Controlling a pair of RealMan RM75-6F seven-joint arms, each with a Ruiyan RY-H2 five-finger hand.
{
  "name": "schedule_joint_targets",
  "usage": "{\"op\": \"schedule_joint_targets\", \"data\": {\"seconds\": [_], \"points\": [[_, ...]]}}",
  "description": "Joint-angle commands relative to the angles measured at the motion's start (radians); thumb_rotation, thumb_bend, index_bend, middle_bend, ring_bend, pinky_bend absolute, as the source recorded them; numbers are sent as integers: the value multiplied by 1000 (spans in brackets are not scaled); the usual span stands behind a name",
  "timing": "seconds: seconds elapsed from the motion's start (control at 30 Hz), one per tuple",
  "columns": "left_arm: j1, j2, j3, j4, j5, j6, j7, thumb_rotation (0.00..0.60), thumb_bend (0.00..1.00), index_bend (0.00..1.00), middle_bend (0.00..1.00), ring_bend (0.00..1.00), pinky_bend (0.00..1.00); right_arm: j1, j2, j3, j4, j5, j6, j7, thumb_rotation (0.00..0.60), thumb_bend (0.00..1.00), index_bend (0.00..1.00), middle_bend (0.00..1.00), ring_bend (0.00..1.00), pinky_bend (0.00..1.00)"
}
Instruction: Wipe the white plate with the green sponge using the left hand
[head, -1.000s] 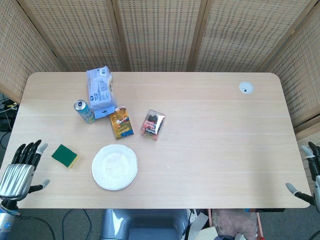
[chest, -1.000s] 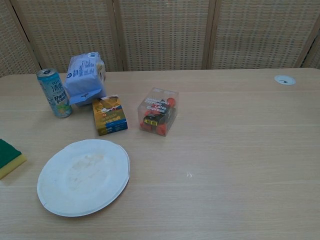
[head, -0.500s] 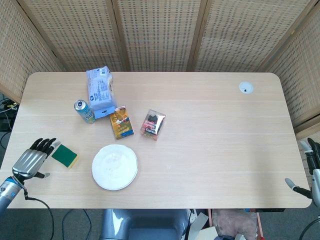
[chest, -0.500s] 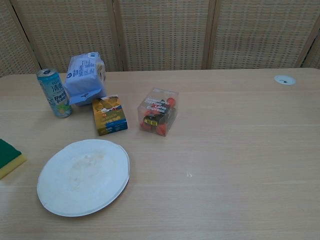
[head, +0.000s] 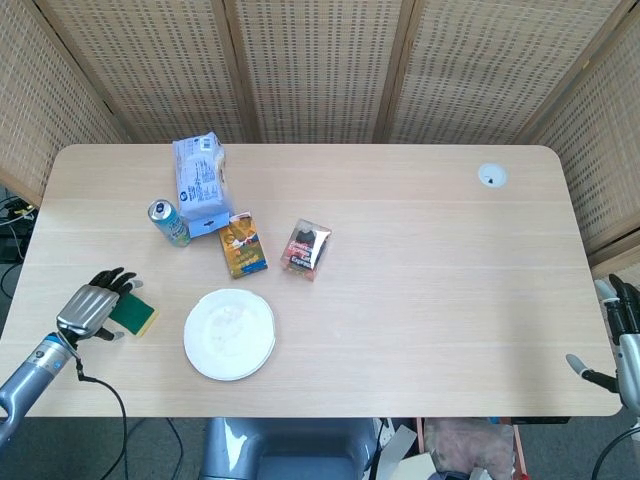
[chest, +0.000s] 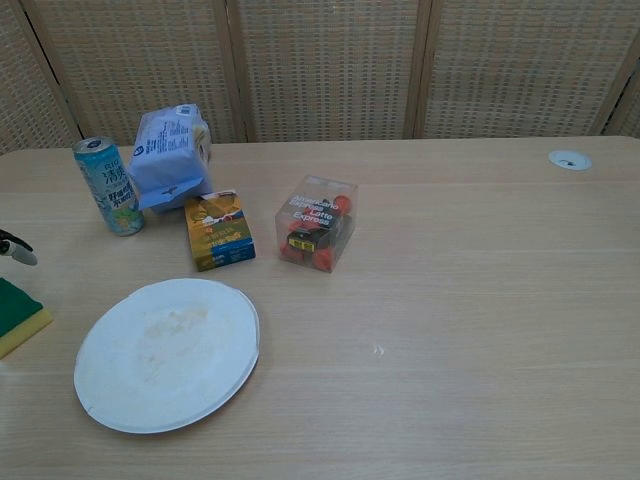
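Nearest the robot, at the desk's (head: 420, 330) front left corner, the left robot hand (head: 93, 308) is down at the left end of the green sponge (head: 133, 314). Its fingers are spread and curved downward and hold nothing; whether they touch the sponge yet cannot be told. The sponge, green on top with a yellow underside, lies flat with its long axis slanting from far-left to near-right. It sits immediately right of the hand, so the grasp needs only the fingers to close around it.

Just right of the sponge, apart from it, rests the white plate (head: 229, 333), faintly smeared in the middle. Carrying the sponge there would mean a short sweep to the right. The right robot hand (head: 618, 340) waits off the desk's front right edge, well apart from everything, fingers loosely apart and empty.

Farther back stand a yellow carton (chest: 219, 231) and a clear box (chest: 318, 222) reading "Americano Latte Express". Behind them are a blue-green can (chest: 108, 186) with unreadable print and a pale blue wrapped packet (chest: 169, 155). A small round grommet (head: 491, 176) marks the far right.
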Motion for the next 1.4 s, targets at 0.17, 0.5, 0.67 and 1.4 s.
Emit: {"op": "schedule_joint_targets", "data": {"seconds": [0.17,0.5,0.67,1.4], "points": [[-22,-29,11,32,-20,-44,-8,600,0,230,137,30,133,1,0,1,1,3,-1,3,600,0,0,0,0,0],[-27,-61,16,59,-32,-34,8,600,0,394,270,140,226,6,0,-1,2,-1,-9,8,600,0,0,0,0,0],[-29,-74,16,66,-38,-33,16,600,0,467,334,198,277,9,0,-1,4,0,-14,11,600,0,0,0,0,0],[-158,63,-97,-530,-81,42,-245,600,140,548,393,246,325,10,2,-6,4,-14,-8,21,600,0,0,0,0,0]]}}
